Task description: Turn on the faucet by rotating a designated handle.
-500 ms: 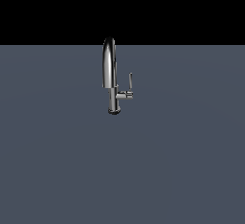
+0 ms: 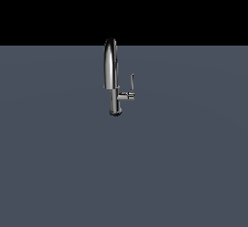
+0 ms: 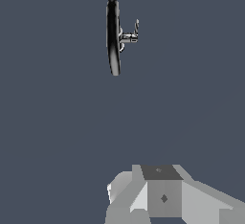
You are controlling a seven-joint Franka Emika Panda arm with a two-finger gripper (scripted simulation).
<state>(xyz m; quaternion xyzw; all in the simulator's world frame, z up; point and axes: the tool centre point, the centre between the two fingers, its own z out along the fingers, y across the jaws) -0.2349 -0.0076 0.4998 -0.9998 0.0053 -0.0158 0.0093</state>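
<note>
Gripper [image 3: 167,199] shows only partly in the wrist view, well short of the faucet [image 2: 112,75]; I cannot tell its finger spacing. Since half a second ago nothing has shifted: the handle [image 2: 131,82] stands upright beside the spout, so turning hasn't begun.

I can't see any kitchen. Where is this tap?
Probably no real room: a computer-made test scene. A lone shiny faucet with a small handle stands on a plain grey floor under black emptiness.
</note>
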